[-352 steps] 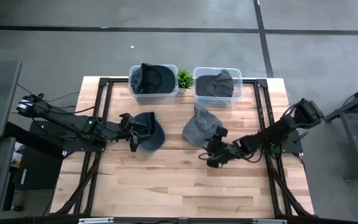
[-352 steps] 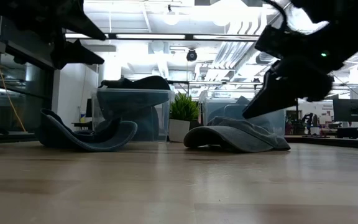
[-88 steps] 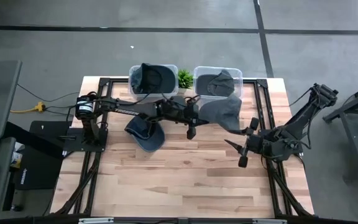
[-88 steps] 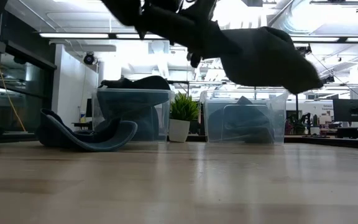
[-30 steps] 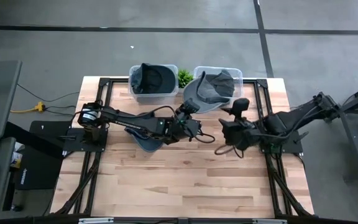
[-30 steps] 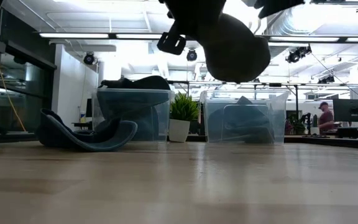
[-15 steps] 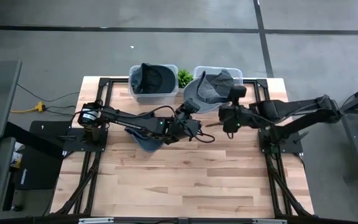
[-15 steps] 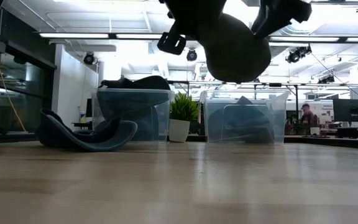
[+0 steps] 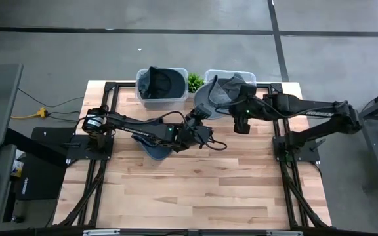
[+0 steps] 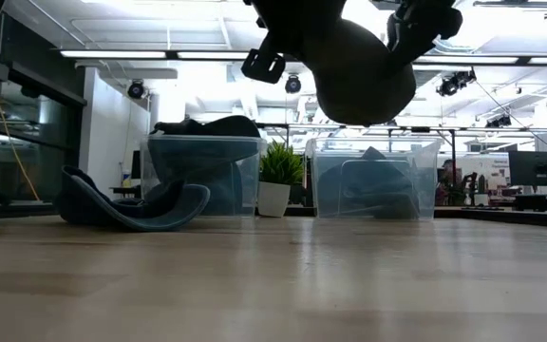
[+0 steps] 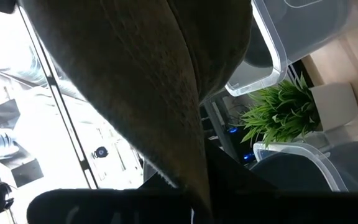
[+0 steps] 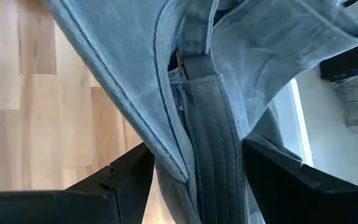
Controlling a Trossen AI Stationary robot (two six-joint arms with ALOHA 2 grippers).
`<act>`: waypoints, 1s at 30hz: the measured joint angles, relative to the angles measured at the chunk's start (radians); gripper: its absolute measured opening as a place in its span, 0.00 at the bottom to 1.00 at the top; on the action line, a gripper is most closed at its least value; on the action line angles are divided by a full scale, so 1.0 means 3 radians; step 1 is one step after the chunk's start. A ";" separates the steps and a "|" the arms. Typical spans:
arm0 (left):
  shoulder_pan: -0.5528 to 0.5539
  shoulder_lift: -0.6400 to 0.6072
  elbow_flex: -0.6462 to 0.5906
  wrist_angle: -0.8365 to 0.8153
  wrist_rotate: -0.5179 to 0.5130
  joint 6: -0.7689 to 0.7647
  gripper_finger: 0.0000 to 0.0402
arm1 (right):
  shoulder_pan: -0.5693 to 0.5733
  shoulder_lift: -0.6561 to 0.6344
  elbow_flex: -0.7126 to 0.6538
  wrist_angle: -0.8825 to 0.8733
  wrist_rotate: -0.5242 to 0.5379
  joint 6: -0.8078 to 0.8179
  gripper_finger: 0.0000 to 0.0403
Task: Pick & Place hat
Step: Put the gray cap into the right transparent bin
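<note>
A grey hat (image 9: 219,96) hangs in the air over the near rim of the right clear bin (image 9: 247,78), showing as a dark rounded mass (image 10: 359,71) in the low view. My left gripper (image 9: 201,117) is shut on it from the table's middle. My right gripper (image 9: 237,109) is open at the hat's right side, its fingers (image 12: 126,171) standing on either side of the hat's back strap (image 12: 201,118). A dark blue hat (image 9: 151,145) lies on the table under my left arm, its brim curled up (image 10: 131,204). My left gripper pinches the edge of the grey hat's cloth (image 11: 188,155) that lies nearest the table's middle; the cloth itself hides the fingertips. The hat is lifted clear of table and bin and spreads away from the fingers toward the far edge. My right gripper: whether its open fingers touch the strap I cannot tell.
The left clear bin (image 9: 143,97) holds a dark hat, and the right bin holds another grey hat (image 10: 368,185). A small potted plant (image 9: 195,82) stands between the bins. Bare wood lies across the table's near half (image 9: 195,190).
My right gripper has risen and gone toward the table's far edge, up to the hanging grey hat, staying open. My left gripper and the hat have risen and gone toward the far edge too.
</note>
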 joint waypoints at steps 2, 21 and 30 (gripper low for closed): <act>0.0000 0.0000 0.0000 0.0002 0.0001 -0.0001 0.02 | -0.0049 0.0000 0.0000 0.0000 -0.0080 0.0000 0.59; 0.0003 0.0000 0.0000 0.0007 0.0089 -0.0030 0.02 | -0.0077 0.0000 -0.0001 0.0121 -0.0280 -0.0001 0.20; 0.0003 0.0000 0.0000 0.0006 0.0088 -0.0034 0.02 | -0.0060 0.0000 -0.0003 0.0107 -0.0334 -0.0093 0.02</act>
